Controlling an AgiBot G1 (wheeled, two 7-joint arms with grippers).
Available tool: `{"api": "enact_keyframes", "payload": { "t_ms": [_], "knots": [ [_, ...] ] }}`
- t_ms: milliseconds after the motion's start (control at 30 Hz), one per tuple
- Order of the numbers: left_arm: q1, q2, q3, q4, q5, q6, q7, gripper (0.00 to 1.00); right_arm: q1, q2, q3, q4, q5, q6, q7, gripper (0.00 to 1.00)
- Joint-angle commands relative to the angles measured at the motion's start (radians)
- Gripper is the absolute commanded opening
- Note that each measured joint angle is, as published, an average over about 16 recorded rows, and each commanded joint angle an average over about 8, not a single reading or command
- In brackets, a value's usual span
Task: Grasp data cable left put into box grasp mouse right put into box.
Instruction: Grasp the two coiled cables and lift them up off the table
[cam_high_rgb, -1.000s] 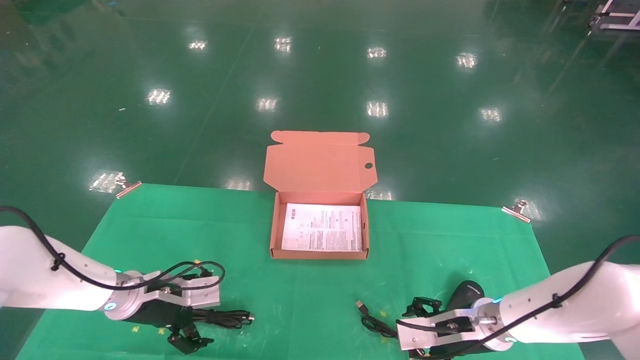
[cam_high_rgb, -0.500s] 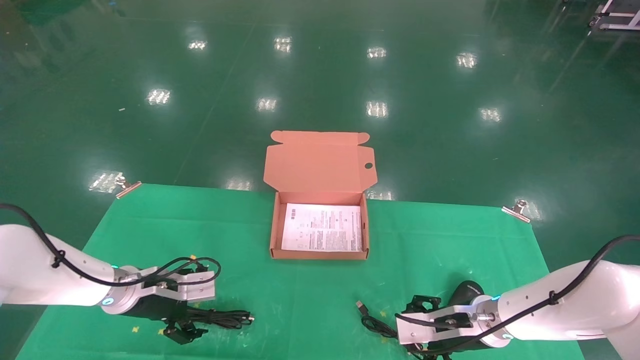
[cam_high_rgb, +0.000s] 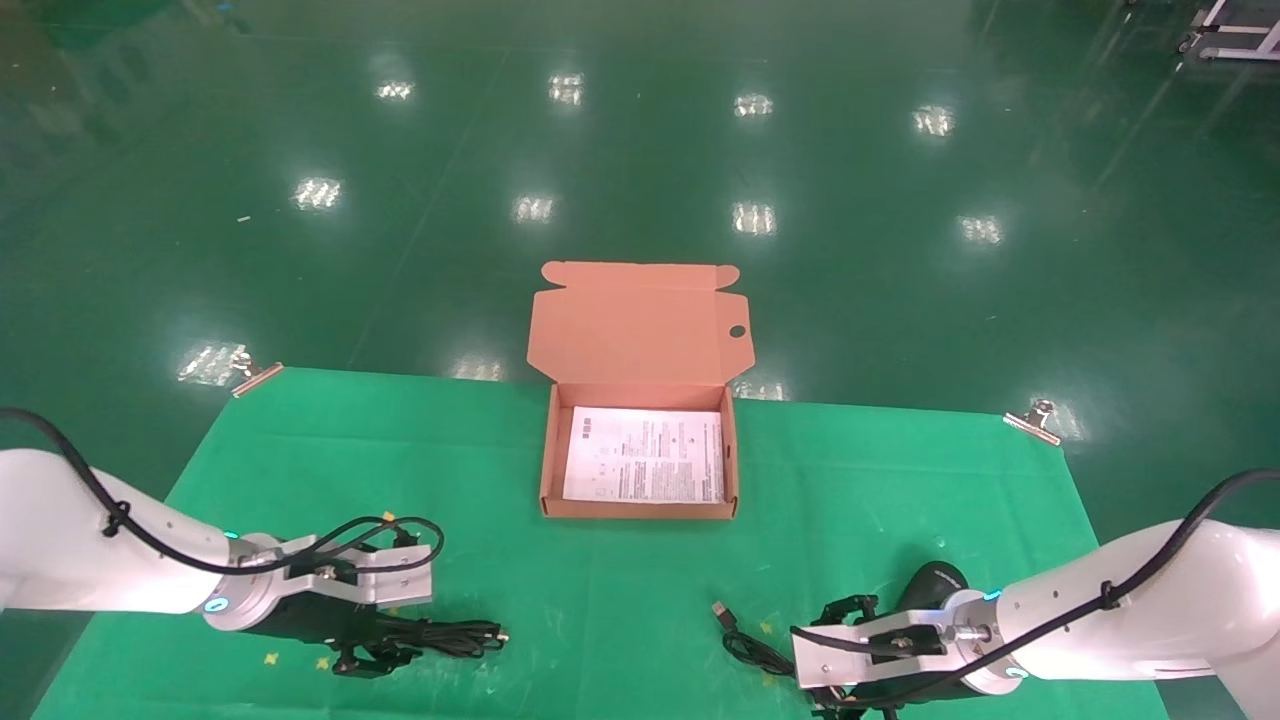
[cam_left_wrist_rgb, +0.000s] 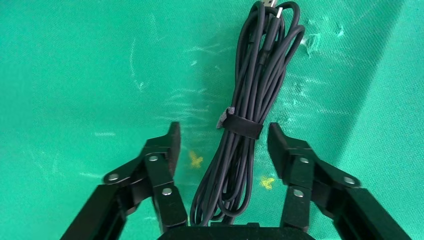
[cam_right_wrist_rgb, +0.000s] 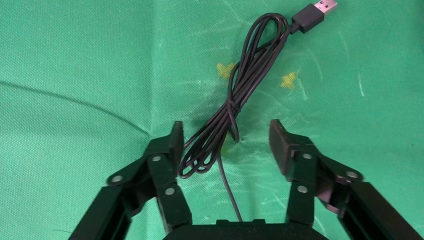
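Note:
The data cable (cam_high_rgb: 455, 636) (cam_left_wrist_rgb: 260, 65), a black bundle held by a strap, lies on the green cloth at the near left. My left gripper (cam_high_rgb: 385, 642) (cam_left_wrist_rgb: 224, 135) is open and low over it, one finger on each side of the bundle. The black mouse (cam_high_rgb: 932, 584) rests at the near right, partly hidden behind my right wrist. Its loose cord (cam_right_wrist_rgb: 240, 90) and USB plug (cam_high_rgb: 719, 609) (cam_right_wrist_rgb: 314, 12) trail leftward. My right gripper (cam_high_rgb: 848, 658) (cam_right_wrist_rgb: 225, 132) is open over the cord loops. The open box (cam_high_rgb: 547, 470) stands at the centre back.
A white leaflet (cam_high_rgb: 645, 455) covers the box floor and the lid (cam_high_rgb: 640, 325) stands open at the far side. Metal clips (cam_high_rgb: 255, 378) (cam_high_rgb: 1035, 420) pin the cloth at the back corners. Small yellow marks (cam_left_wrist_rgb: 194, 159) dot the cloth.
My left gripper has come down and drawn in around the cable bundle. The right gripper has shifted slightly by the mouse. Cable, mouse and box have not moved.

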Motion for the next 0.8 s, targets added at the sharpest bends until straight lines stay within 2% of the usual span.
{"api": "enact_keyframes", "payload": {
  "t_ms": [33,800],
  "knots": [
    [0.0,0.0,0.0,-0.001,-0.001,0.001,0.0,0.0,0.0,0.0,0.0,0.001,0.0,0.0,0.0,0.0],
    [0.0,-0.003,-0.002,-0.007,-0.003,0.005,0.001,0.0,0.002,0.005,0.002,0.006,0.002,-0.002,0.002,0.0]
  ]
}}
